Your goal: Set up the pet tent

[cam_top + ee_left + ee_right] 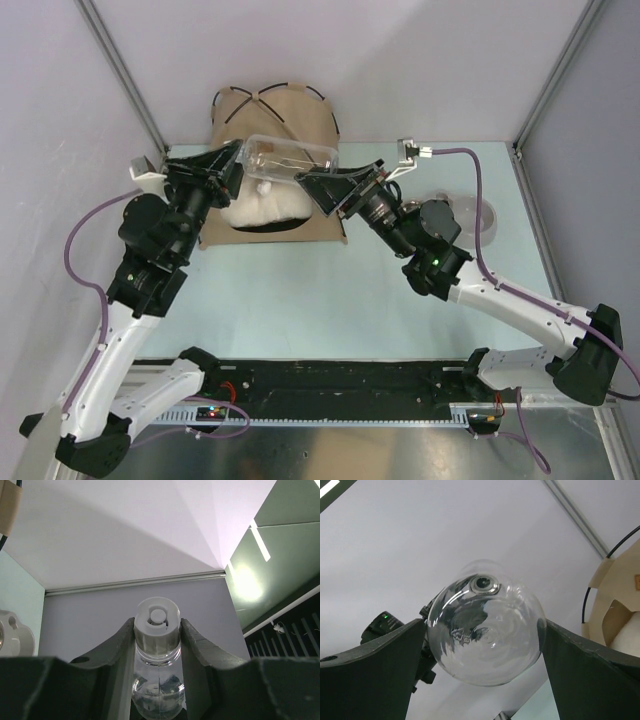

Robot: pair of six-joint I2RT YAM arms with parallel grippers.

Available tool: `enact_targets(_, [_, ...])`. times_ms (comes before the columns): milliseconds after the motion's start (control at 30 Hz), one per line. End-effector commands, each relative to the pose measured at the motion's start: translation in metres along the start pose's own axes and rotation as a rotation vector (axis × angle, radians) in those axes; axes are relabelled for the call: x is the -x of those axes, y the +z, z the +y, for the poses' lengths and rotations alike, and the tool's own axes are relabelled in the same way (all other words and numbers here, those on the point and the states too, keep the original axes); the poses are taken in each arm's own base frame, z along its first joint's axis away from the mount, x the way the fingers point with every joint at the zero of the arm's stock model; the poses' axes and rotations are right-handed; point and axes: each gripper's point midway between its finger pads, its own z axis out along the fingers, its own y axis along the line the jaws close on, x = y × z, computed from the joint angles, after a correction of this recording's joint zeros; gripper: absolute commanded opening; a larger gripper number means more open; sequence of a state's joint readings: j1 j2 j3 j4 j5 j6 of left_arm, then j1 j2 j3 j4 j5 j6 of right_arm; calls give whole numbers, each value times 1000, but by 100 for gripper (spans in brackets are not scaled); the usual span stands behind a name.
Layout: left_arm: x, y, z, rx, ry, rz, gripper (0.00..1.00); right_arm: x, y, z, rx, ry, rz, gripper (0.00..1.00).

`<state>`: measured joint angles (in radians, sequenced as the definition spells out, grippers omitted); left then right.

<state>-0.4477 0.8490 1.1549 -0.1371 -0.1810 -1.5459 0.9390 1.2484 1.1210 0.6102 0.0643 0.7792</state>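
We are viewing the tan canvas pet tent (295, 115) sitting at the far end of the table (330, 300), beyond both arms.
We are judging it light and floppy, its thin black poles springy, so a pole or hem seems the best hold. A fluffy cream pillow (262, 208) is lying in its doorway. Above it, the left gripper (235, 165) is clamping a clear plastic bottle (290, 158) by the capped neck, and the right gripper (320, 185), spread wide, has its fingers around its base, not yet closed.

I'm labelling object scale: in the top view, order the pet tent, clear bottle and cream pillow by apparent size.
1. pet tent.
2. clear bottle and cream pillow: alike; bottle held nearer the camera, pillow partly hidden, so unranked.
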Motion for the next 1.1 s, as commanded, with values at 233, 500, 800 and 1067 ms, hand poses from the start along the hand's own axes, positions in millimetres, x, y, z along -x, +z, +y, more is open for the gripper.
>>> enact_targets(233, [6,-9,-8,-42,-43,-22,0,30,11,10,-12,-61,-125,86])
enact_targets(500, [2,-6,-8,-39,-34,-5,8,19,15,8,-69,-76,-49,54])
enact_targets(800, [14,-16,-2,-41,97,-64,91,45,6,-11,-218,-175,-35,47])
enact_targets(1067, [44,-40,49,112,466,-162,100,105,-49,-63,-546,-376,-96,42])
